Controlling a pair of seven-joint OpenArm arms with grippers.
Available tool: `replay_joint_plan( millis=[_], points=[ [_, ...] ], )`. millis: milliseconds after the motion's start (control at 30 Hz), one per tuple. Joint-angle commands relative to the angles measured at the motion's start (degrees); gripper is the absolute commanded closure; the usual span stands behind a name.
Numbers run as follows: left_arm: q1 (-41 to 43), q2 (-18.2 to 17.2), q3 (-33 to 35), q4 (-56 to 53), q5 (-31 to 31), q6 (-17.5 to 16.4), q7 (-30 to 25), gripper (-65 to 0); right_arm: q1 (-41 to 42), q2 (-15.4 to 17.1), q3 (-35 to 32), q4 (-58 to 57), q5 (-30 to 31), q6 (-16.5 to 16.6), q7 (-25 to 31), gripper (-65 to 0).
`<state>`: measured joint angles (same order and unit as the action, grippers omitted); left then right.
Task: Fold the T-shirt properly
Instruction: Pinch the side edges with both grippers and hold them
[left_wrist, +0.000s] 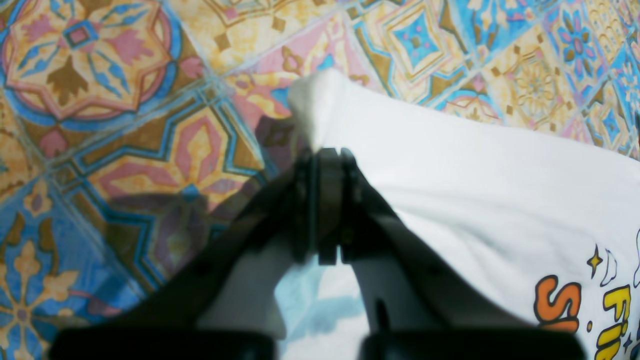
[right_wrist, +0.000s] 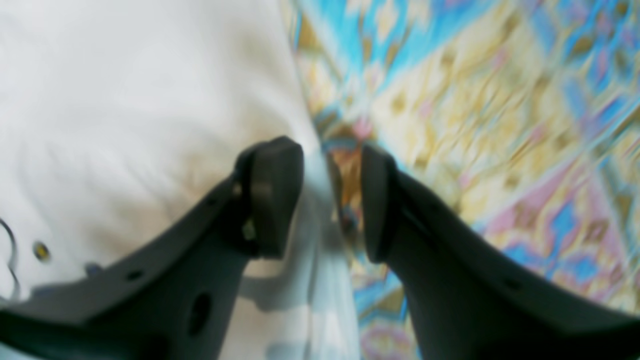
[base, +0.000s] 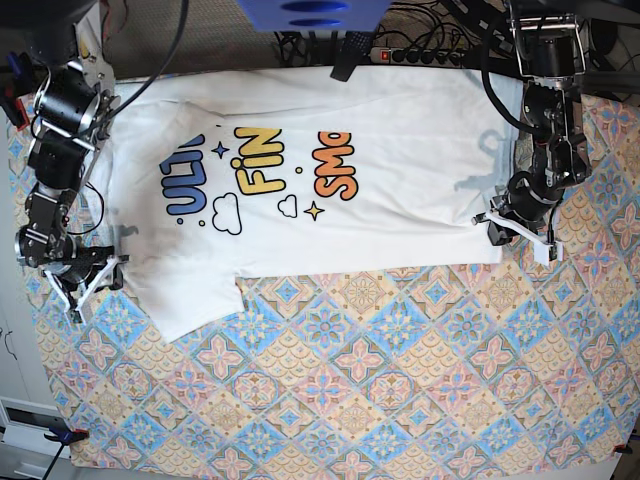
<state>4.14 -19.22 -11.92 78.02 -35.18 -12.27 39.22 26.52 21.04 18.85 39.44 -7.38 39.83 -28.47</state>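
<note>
On my left wrist view, the left tool (left_wrist: 330, 155) is pinched tight on a bunched corner of the T-shirt (left_wrist: 475, 185), whose white cloth runs off to its right over the patterned table (left_wrist: 125, 125). On my right wrist view, the right tool (right_wrist: 332, 197) stands partly parted, one finger (right_wrist: 272, 195) over the shirt's edge, the other over bare table; I cannot tell whether it touches the cloth. From the base view, the shirt lies print-up between my two tools, each at one side edge.
</note>
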Motion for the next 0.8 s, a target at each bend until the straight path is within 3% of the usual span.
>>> replay_joint_plan(
  millis=[0,267,567,767],
  points=[
    [-0.67,-0.95,-0.34,1.23,-0.47,-0.25,-1.11,-0.4,0.86,0.81,0.09,-1.33,-0.05,0.17,0.91,-22.2],
    [-0.67,-0.95,-0.34,1.23,-0.56,-0.25,-1.11,-0.4,3.41,0.81,0.09,-13.11,-0.14,0.17,8.73,-22.2],
    [-0.67,-0.95,-0.34,1.23,-0.56,-0.34,-1.11,-0.4,3.32,0.81,-8.61,-13.73,-0.14,0.17,11.11,-21.8],
    [-0.58,-0.95,-0.34,1.32,-0.47,-0.34,-1.02,-0.4,3.32,0.81,-7.73,-13.46,0.04,0.17,14.18,-21.8]
  ],
)
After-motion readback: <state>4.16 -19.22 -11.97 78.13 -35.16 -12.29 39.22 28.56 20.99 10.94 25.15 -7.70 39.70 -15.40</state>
